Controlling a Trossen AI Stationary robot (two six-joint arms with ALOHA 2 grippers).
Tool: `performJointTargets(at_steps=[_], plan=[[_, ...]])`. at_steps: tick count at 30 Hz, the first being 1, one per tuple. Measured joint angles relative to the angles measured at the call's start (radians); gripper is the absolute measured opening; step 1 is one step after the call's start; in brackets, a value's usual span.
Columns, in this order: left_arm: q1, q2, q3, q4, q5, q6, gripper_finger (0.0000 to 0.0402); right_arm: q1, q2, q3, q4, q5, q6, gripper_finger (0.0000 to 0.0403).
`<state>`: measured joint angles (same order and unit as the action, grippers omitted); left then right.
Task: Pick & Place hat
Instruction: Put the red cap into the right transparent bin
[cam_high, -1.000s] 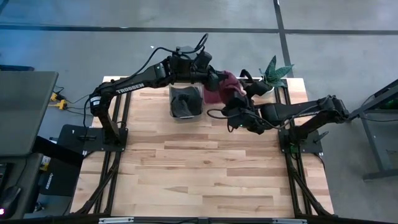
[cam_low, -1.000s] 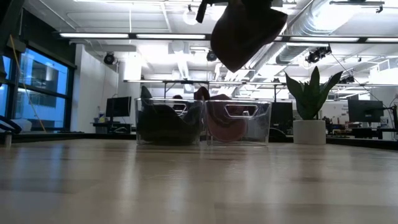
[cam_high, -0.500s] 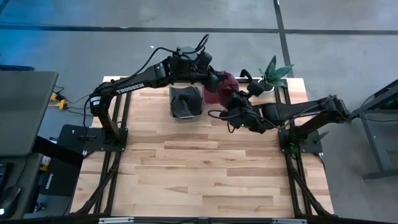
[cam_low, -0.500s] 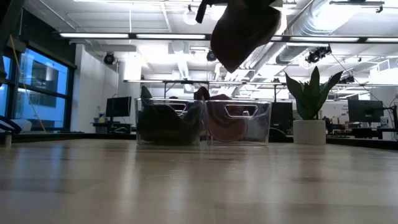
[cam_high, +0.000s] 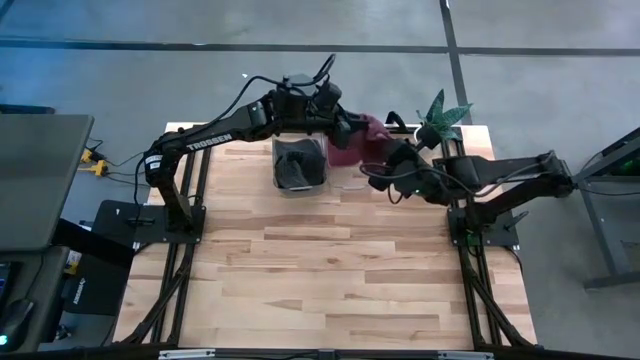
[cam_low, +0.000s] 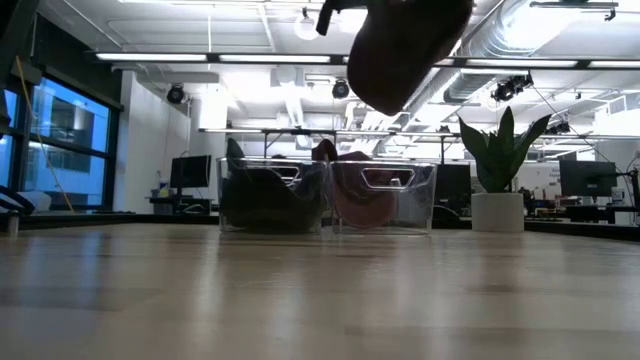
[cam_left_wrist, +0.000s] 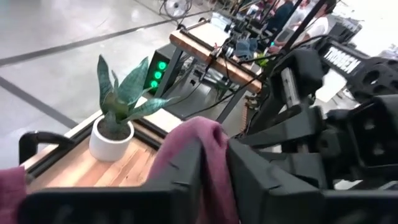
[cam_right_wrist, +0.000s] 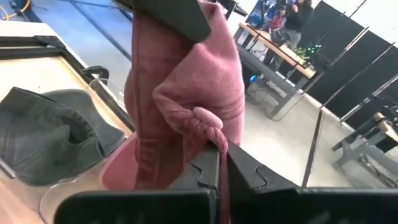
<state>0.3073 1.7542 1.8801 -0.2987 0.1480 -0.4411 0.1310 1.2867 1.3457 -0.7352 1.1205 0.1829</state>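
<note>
A maroon hat (cam_high: 368, 133) hangs in the air above the far middle of the table, high in the low view (cam_low: 400, 50). My left gripper (cam_high: 350, 128) reaches in from the left and is starting to open on the hat's upper part. My right gripper (cam_high: 392, 155) comes from the right and is shut on its lower part (cam_right_wrist: 180, 81). Below stand two clear bins. One (cam_high: 298, 165) holds a dark grey hat (cam_right_wrist: 50, 137), the other (cam_low: 383, 195) another maroon hat. My left gripper (cam_left_wrist: 208, 180) has maroon cloth (cam_left_wrist: 196, 149) bunched between its two fingers, at the hat's upper end. The hat hangs below it, clear of the bins and the table. My right gripper (cam_right_wrist: 221, 168) pinches a thin fold of the hat's cloth (cam_right_wrist: 211, 134) between its two fingers, at the lower side that faces the right arm. The fingers come roughly level from the table's right. The hat is lifted clear, above the bins.
A potted plant (cam_high: 440, 118) in a white pot stands at the far right corner, close behind my right gripper. The bins sit side by side at the far middle. The near half of the wooden table (cam_high: 320, 270) shows bare boards.
My right gripper has closed on the hanging hat and now has its cloth between its fingers. The hat's lower part has swung a little toward the table's right. It stays clear of the bins.
</note>
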Motion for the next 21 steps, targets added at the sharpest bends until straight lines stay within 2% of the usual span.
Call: performJointTargets(at_steps=[8,11,16,21], plan=[[0.0,0.0,0.0,0.054,0.0,-0.009,0.0221,-0.001,-0.005,0.0,-0.036,-0.048,0.024,0.0001],[0.0,0.0,0.0,0.04,-0.01,0.006,0.0267,-0.001,-0.009,0.0,-0.068,-0.083,0.052,0.0],[0.009,-0.046,-0.001,-0.059,-0.084,0.09,0.0295,-0.002,-0.018,0.0,-0.078,-0.165,0.061,0.0],[0.051,-0.094,0.001,-0.229,-0.036,0.102,0.029,-0.054,-0.026,0.032,-0.085,-0.325,0.065,0.0]])
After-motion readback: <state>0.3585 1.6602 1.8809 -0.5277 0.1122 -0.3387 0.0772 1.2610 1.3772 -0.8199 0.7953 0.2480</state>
